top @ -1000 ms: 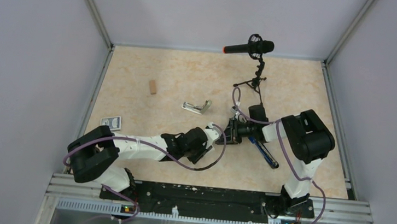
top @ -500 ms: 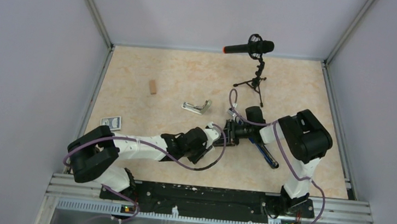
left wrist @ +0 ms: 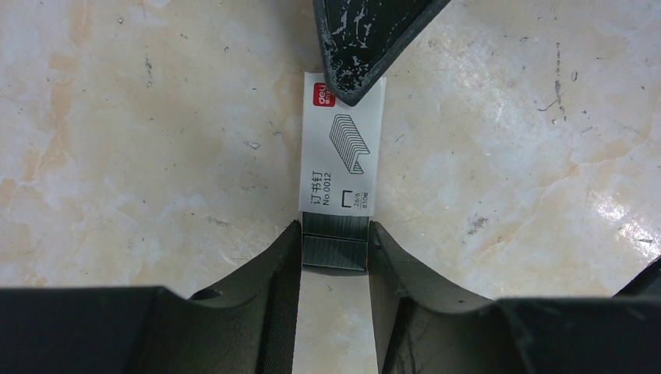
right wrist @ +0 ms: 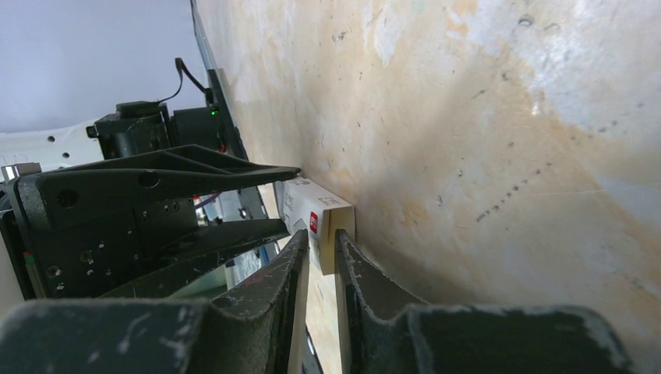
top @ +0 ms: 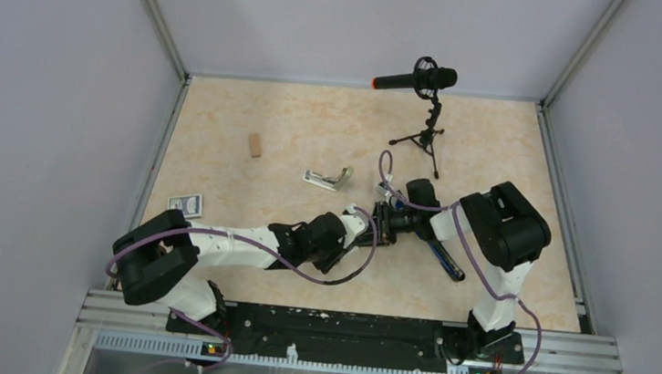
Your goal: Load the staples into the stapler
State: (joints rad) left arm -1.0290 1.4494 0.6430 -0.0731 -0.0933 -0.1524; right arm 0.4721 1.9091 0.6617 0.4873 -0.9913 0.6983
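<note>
Marbled table (left wrist: 117,117) | white staple box (left wrist: 343,164), red logo, grey staples (left wrist: 334,248) protruding | left gripper (left wrist: 334,226) clamps staples | right gripper (right wrist: 321,234) pinches box

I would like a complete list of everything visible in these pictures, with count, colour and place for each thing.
stapler: one, pale grey with silvery metal, hinged open, mid-table.
staple box: one, white with red mark, on the table between both arms.
staple strip: one, grey metallic, at the box's near end in the left wrist view.
wooden block: one, brown, left of the stapler.
card pack: one, blue-patterned, near the left edge.
bar: one, blue with black end, beside the right arm.
microphone: one, black with orange tip, on a tripod, far side.
table: one, beige marbled.
left fingers: two, black, either side of the strip.
right fingers: two, black, on the box's end.
</note>
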